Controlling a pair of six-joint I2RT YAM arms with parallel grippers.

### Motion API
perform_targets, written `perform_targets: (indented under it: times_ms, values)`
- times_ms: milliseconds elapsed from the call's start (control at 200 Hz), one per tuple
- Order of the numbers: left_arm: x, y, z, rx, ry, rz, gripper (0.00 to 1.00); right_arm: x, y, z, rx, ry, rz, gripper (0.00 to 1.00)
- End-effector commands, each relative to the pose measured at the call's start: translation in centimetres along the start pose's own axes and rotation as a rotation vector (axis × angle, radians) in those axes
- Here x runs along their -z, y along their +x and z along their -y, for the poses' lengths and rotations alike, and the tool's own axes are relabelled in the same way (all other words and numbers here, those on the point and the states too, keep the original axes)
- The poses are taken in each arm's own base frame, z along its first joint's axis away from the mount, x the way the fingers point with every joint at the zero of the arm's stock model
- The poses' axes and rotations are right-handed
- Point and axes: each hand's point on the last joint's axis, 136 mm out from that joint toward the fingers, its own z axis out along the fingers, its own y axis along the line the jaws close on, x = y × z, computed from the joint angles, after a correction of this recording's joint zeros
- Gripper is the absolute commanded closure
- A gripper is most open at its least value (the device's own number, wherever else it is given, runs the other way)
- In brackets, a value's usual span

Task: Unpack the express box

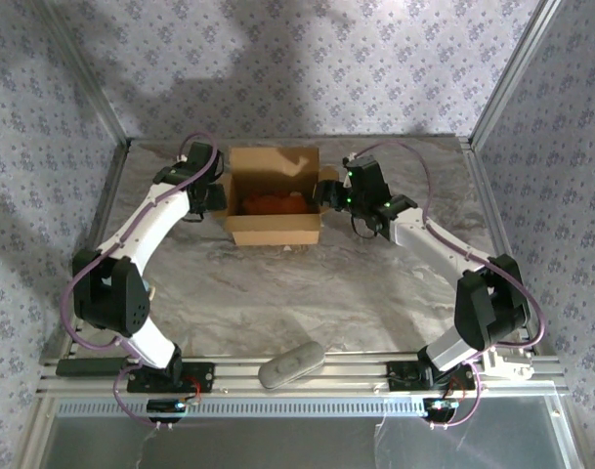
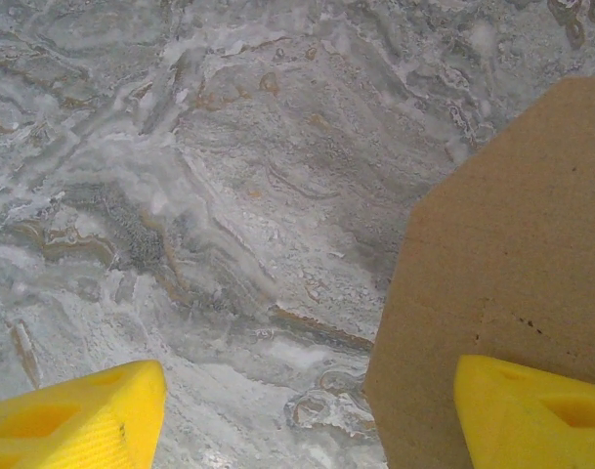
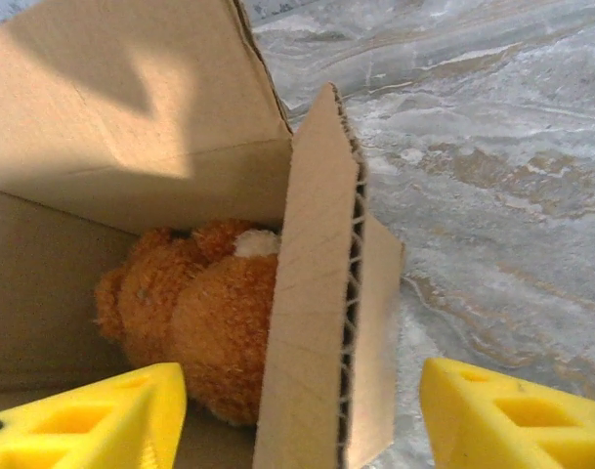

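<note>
**Right fingers** (image 3: 92, 420): released. I read both yellow tips spread wide, with one upright cardboard edge of the express box (image 3: 317, 293) standing in the gap between them. Clear space shows on each side of that edge, so nothing is grasped. The tip on the inner side of the edge sits inside the box. Just beyond that tip, a fuzzy brown plush toy (image 3: 199, 313) lies against the box's inner wall. The other tip hangs outside the box, over the marbled grey surface (image 3: 492, 147).

**Left fingers** (image 2: 72, 415): released. Both tips stand wide apart and point down at the surface. A plain cardboard flap (image 2: 512, 244) with a cut corner lies ahead of one tip and runs in beneath it. I cannot tell whether that tip touches the flap. Bare surface shows in the gap between the tips and ahead of the other tip.

**Top view:**
- The express box sits between the two sets of fingers.
- The left fingers are just beside one side wall and the right fingers are at the opposite wall.
- The top is open and the plush toy is visible inside.
- A grey oblong object (image 1: 290, 363) lies well apart from both sets of fingers, on the near rail between the arm bases.
</note>
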Motion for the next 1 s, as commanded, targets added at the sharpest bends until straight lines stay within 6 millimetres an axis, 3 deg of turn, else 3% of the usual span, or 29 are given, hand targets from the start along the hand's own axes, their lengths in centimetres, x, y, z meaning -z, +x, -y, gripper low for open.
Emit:
perform_targets:
  times_ms: [0, 190, 435, 625, 765, 995]
  values:
    - [1.8, -0.1, 0.1, -0.023, 0.025, 0.0, 0.22, 2.2, -2.5, -0.4, 0.009, 0.01, 0.055, 0.29]
    - [2.7, -0.7, -0.2, -0.005, 0.022, 0.022, 0.22, 4.1, -3.8, -0.6, 0.006, 0.017, 0.063, 0.25]
    - [5.1, -1.8, -0.8, 0.011, 0.033, 0.061, 0.22, 8.9, -7.2, -1.8, 0.028, 0.039, 0.136, 0.24]
    - [6.9, -2.1, -1.0, 0.008, 0.061, 0.068, 0.22, 11.4, -9.2, -5.6, 0.086, -0.001, 0.148, 0.26]
    - [7.8, -1.5, -0.3, 0.004, 0.149, 0.061, 0.22, 10.3, -9.3, -9.6, 0.128, -0.034, 0.141, 0.27]
    - [8.9, -2.1, -2.3, 0.094, 0.238, 0.109, 0.22, 3.7, -6.1, -14.1, 0.218, -0.001, 0.0, 0.28]
